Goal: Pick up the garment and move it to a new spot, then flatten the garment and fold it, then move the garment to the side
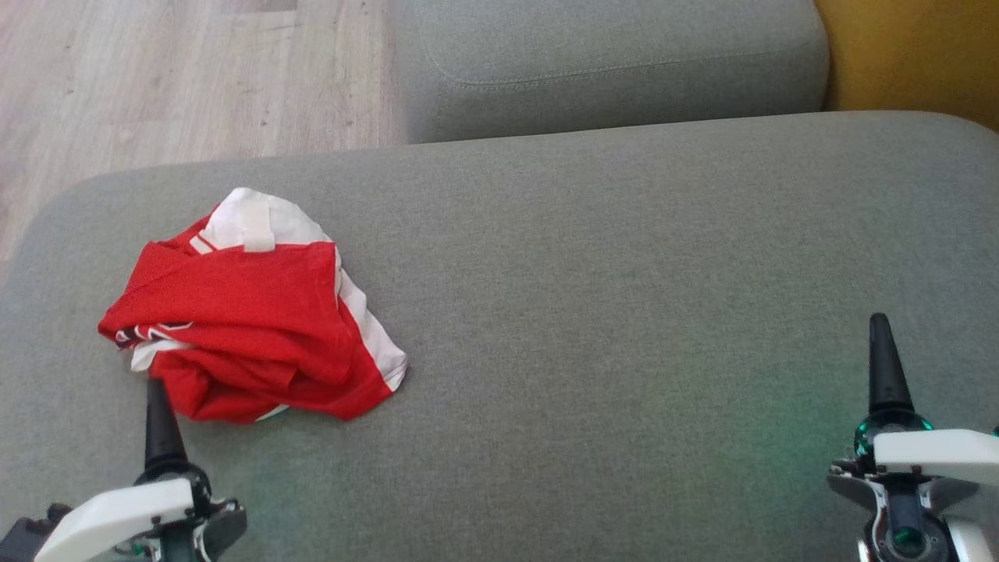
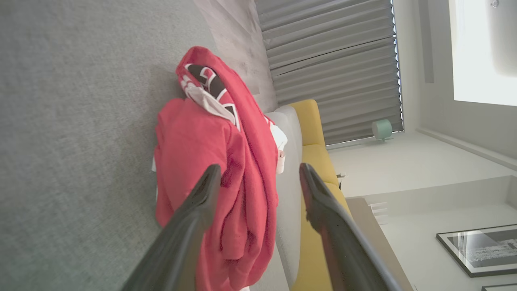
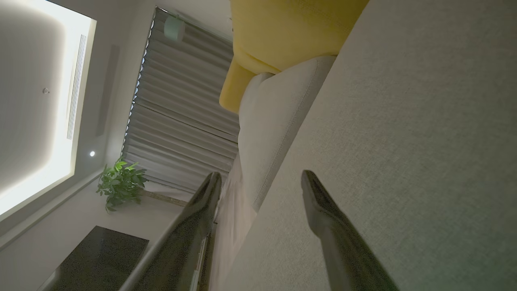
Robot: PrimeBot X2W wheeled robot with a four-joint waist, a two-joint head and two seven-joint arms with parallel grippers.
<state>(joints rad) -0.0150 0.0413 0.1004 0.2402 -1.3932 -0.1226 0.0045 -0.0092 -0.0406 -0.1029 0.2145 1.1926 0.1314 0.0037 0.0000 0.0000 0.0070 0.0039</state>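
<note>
Red-and-white garment [image 1: 250,320] lies crumpled in a heap on the left part of a grey sofa cushion [image 1: 624,312], white panels showing at its far and right edges. Left gripper [image 2: 259,166] is low at the near left, fingers spread wide and holding nothing. One dark fingertip [image 1: 158,390] sits just at the garment's near edge; can't tell if it touches. Right gripper [image 3: 261,173] is well apart at the near right over bare cushion, fingers also wide and empty. A second grey cushion [image 1: 609,62] sits behind, with wood floor [image 1: 195,78] at far left and yellow upholstery [image 1: 913,55] at far right.
</note>
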